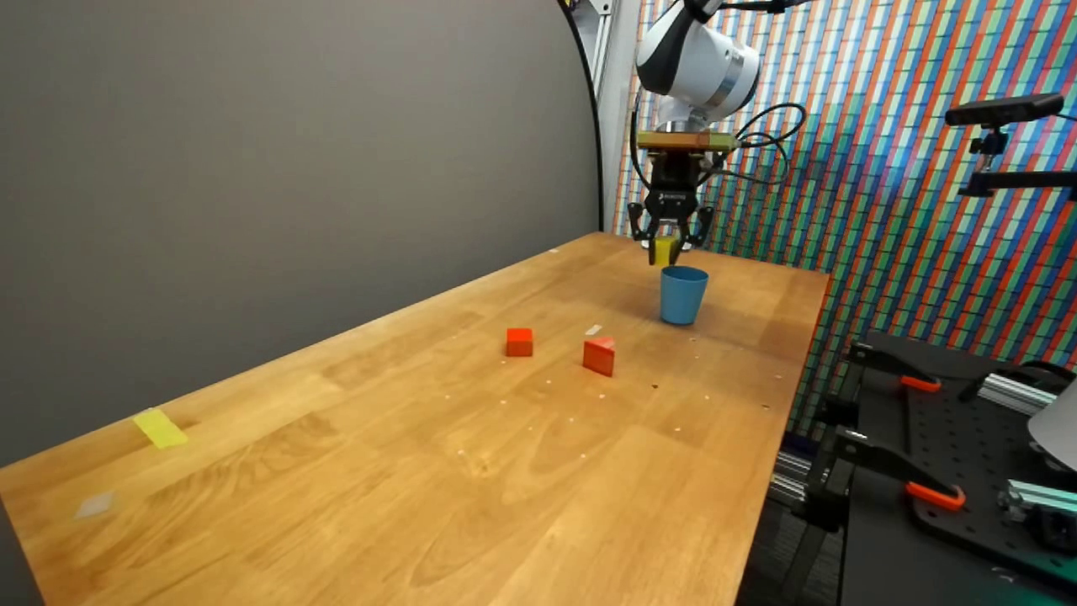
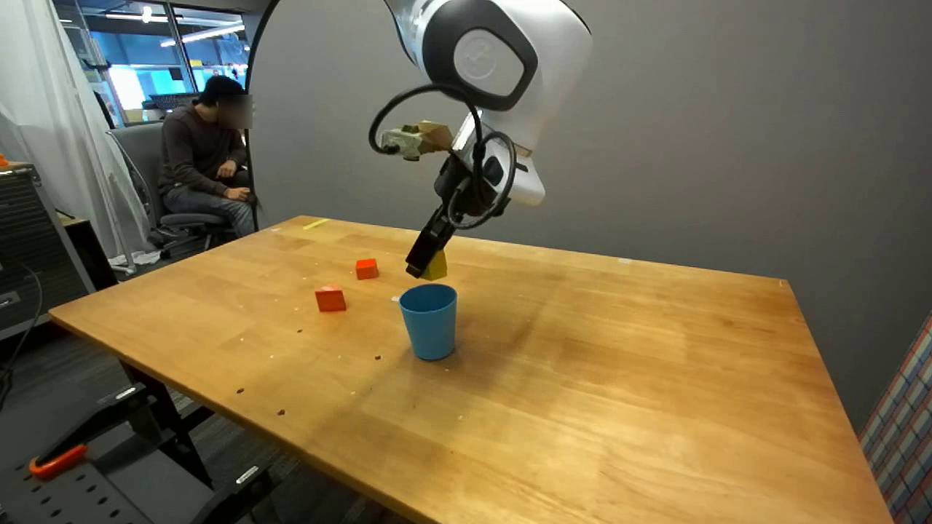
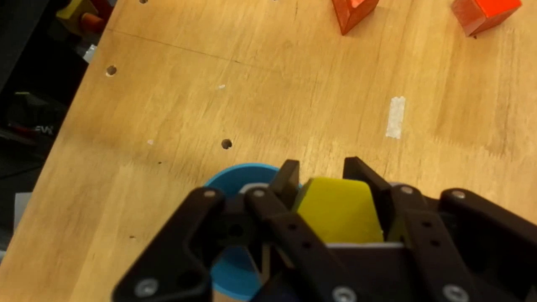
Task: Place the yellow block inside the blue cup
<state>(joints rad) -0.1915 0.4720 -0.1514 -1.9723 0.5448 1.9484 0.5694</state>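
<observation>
My gripper (image 3: 321,165) is shut on the yellow block (image 3: 339,212), which sits between its two dark fingers. In both exterior views the held yellow block (image 1: 665,249) (image 2: 436,268) is in the air, a little above the rim height of the blue cup (image 1: 682,296) (image 2: 429,327). The cup stands upright on the wooden table. In the wrist view the cup (image 3: 234,272) lies to the left of the block, partly hidden behind the left finger linkage. The block looks offset to the side of the cup's opening, not over its middle. The fingertips (image 1: 663,259) (image 2: 415,270) point downward.
Two red blocks (image 1: 519,342) (image 1: 598,358) stand on the table near the cup; they also show in the wrist view (image 3: 354,11) (image 3: 486,16). A flat yellow scrap (image 1: 161,428) lies at the table's edge. A grey panel (image 2: 692,145) stands behind the table.
</observation>
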